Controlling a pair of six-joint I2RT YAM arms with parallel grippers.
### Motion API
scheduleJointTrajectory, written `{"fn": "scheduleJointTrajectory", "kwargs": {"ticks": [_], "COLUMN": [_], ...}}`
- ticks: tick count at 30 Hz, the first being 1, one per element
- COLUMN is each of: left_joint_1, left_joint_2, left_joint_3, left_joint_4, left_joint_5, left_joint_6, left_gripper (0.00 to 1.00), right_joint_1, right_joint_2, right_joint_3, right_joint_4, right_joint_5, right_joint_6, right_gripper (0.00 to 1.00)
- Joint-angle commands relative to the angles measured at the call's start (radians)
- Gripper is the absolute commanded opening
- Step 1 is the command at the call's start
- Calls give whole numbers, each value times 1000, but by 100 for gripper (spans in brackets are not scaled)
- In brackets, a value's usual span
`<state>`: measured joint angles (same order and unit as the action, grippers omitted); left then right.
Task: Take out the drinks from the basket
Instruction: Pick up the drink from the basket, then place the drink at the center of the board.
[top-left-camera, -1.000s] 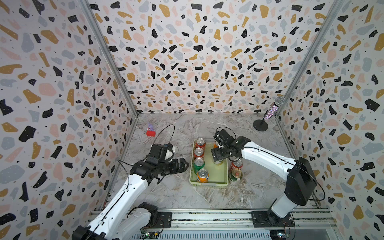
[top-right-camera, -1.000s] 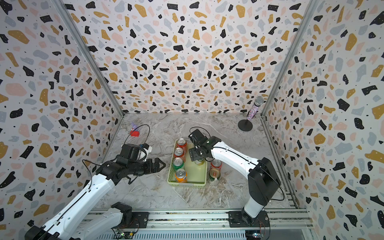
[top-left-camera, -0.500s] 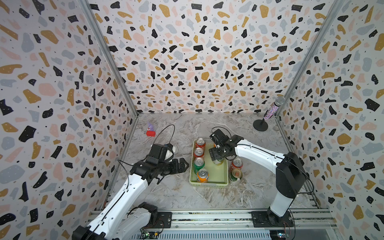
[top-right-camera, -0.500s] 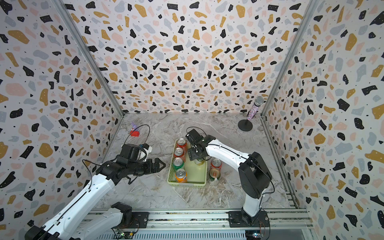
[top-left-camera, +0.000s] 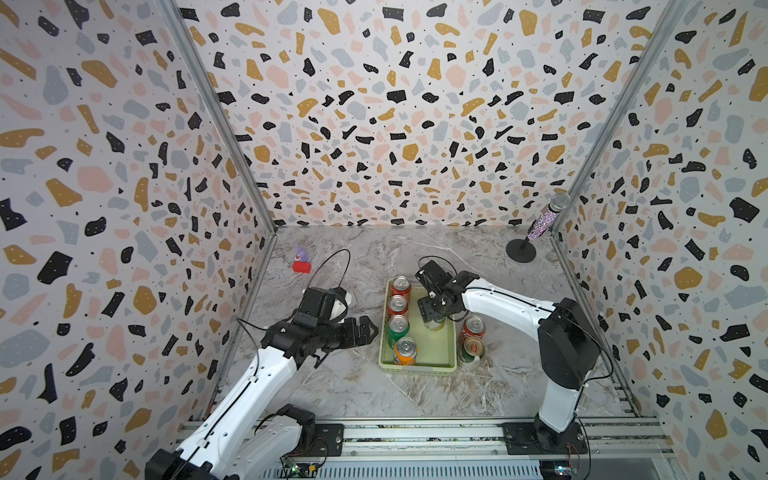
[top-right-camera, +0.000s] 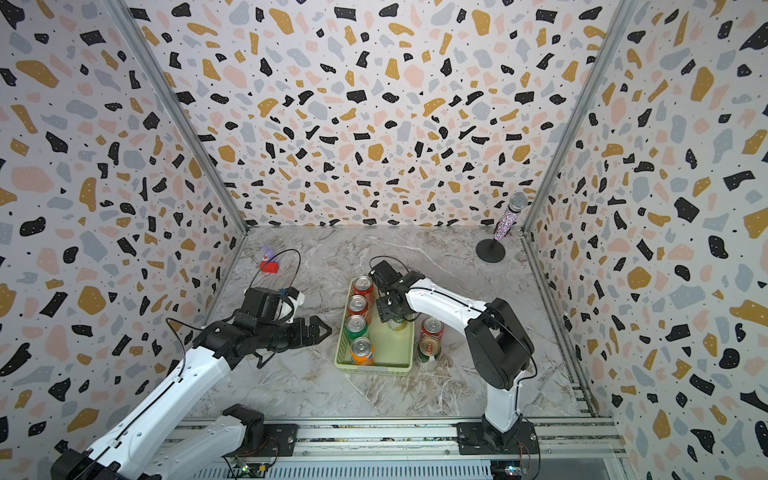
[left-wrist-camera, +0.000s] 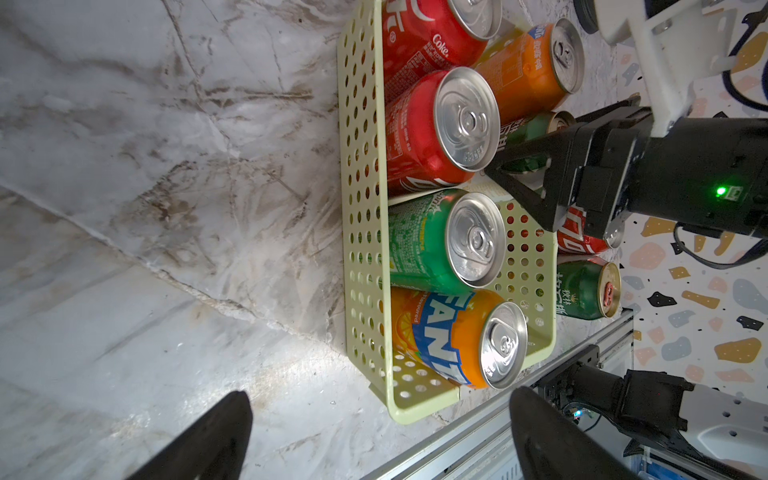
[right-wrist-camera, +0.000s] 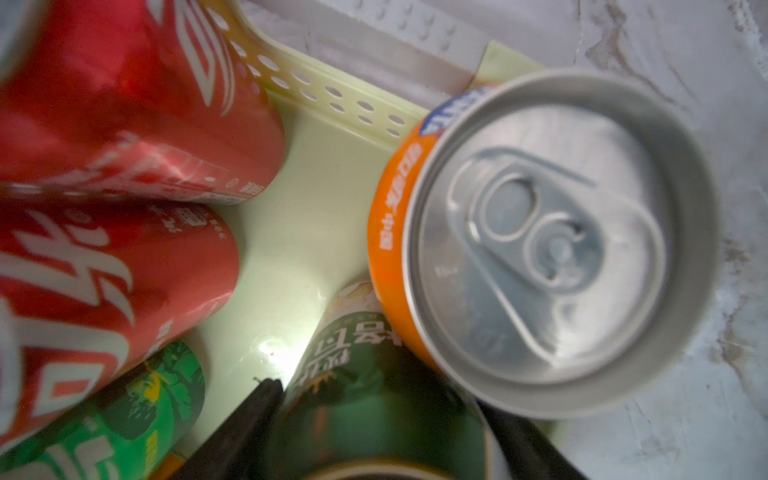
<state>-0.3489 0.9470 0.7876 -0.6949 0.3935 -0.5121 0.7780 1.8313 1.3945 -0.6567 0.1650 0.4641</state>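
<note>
The pale yellow-green basket (top-left-camera: 417, 366) (top-right-camera: 374, 368) stands mid-table. Its left row holds two red cans (top-left-camera: 401, 284) (top-left-camera: 397, 304), a bright green can (top-left-camera: 398, 326) and an orange can (top-left-camera: 405, 350). My right gripper (top-left-camera: 434, 313) (right-wrist-camera: 386, 436) reaches down into the right row and is shut on a dark green-and-white can (right-wrist-camera: 374, 395) (left-wrist-camera: 536, 129). A second orange can (right-wrist-camera: 552, 245) stands right beside it. A red can (top-left-camera: 473, 326) and a dark green can (top-left-camera: 473, 350) stand on the table outside the basket's right wall. My left gripper (top-left-camera: 361, 332) (left-wrist-camera: 380, 436) hangs open and empty just left of the basket.
A glittery microphone on a round black stand (top-left-camera: 536, 232) occupies the back right corner. A small red-and-purple toy (top-left-camera: 301, 264) lies at the back left. Patterned walls close three sides, and a metal rail (top-left-camera: 415, 432) runs along the front.
My right gripper has shifted slightly over the basket's right row and its jaws have closed onto the dark green-and-white can. The left arm has stayed still.
</note>
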Motion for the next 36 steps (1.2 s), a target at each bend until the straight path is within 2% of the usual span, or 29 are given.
{"fn": "scheduleJointTrajectory", "kwargs": {"ticks": [1,7,11,16,28,36], "left_joint_1": [-4,-4,-3,-3,-3,-3], "left_joint_2": [3,-2,-2,-3,-4,-3], "left_joint_3": [24,20,20,16,10,10], "left_joint_4": [3,5,6,8,15,15], "left_joint_5": [16,11,10,4,5,5], "left_joint_6": [13,9,9,2,-3,-3], "left_gripper": [100,100,100,100,100,100], "right_joint_1": [1,7,9,10,2,-72], "right_joint_2": [-28,-75,-112,-173,-275,-328], "right_joint_3": [-4,-12,-18,-9,54,135], "right_joint_4": [-6,-20,-29,-48,-96,-154], "right_joint_5": [4,-4,-14,-14,-22,-2], "right_joint_6": [-1,-10,-13,-22,-63,-110], "right_gripper": [63,44,35,30,30,31]}}
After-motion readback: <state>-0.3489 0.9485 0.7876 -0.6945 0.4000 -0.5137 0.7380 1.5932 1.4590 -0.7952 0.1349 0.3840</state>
